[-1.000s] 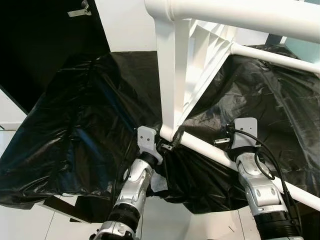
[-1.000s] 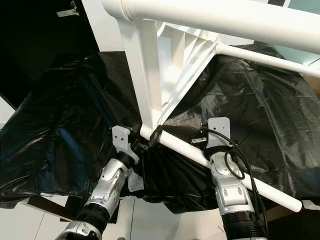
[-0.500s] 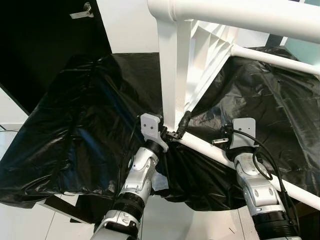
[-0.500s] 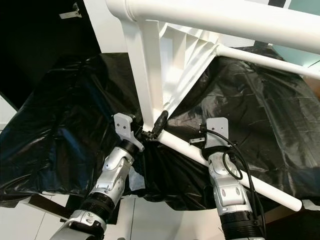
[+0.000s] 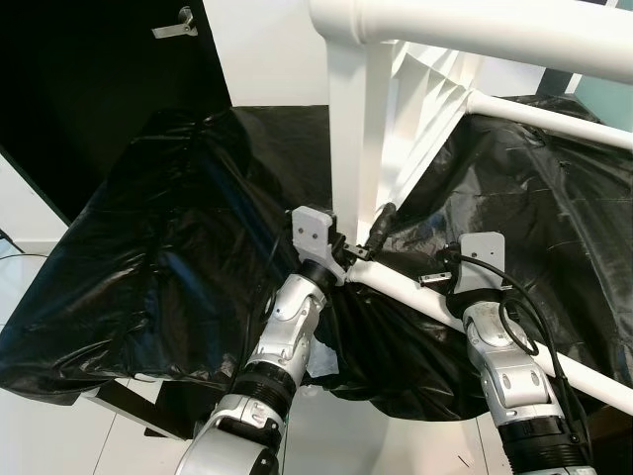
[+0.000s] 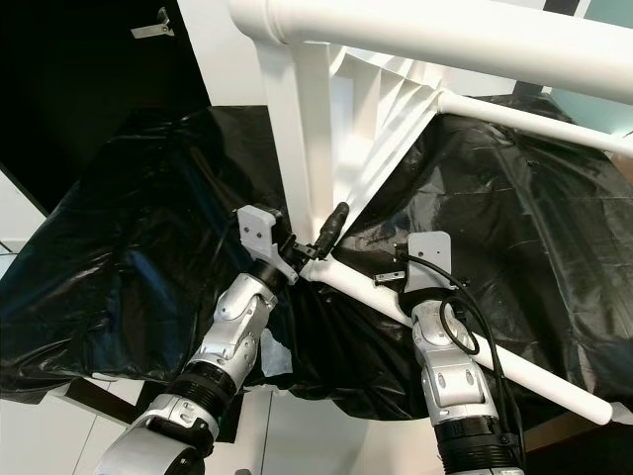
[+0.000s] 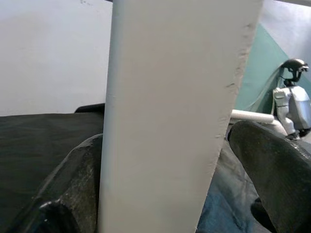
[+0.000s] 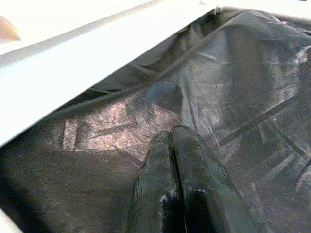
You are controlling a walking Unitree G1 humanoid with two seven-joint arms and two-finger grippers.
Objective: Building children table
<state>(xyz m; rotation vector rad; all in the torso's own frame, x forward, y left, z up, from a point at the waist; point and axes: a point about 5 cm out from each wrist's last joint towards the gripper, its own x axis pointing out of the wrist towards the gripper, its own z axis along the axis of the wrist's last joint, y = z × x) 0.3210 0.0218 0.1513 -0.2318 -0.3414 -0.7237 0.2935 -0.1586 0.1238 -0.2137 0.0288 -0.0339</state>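
The white children's table frame (image 5: 396, 129) stands tipped over a black plastic sheet (image 5: 168, 247), one flat upright panel (image 5: 348, 148) rising directly ahead of the left gripper (image 5: 361, 247) and a round white leg (image 5: 445, 302) running diagonally back past the right arm.

Left gripper: fingers spread, straddling the lower end of the upright panel where it meets the round leg. In the left wrist view the panel (image 7: 175, 111) sits between the two black fingers (image 7: 73, 189); the finger on one side lies against the panel edge, the other stands slightly off it. Whether it is pressing cannot be told.

Right gripper (image 8: 180, 179): fingers pressed together, holding nothing, tips just over the black sheet (image 8: 243, 97). The round leg (image 8: 73, 63) passes beside and beyond the fingertips, apart from them. In the eye views the right wrist (image 5: 482, 272) sits over that leg.

No brand, label or legible writing is seen.

Beyond the left gripper, a dark door (image 5: 89, 89) with a metal handle (image 5: 176, 22) and a white wall (image 5: 267, 49).
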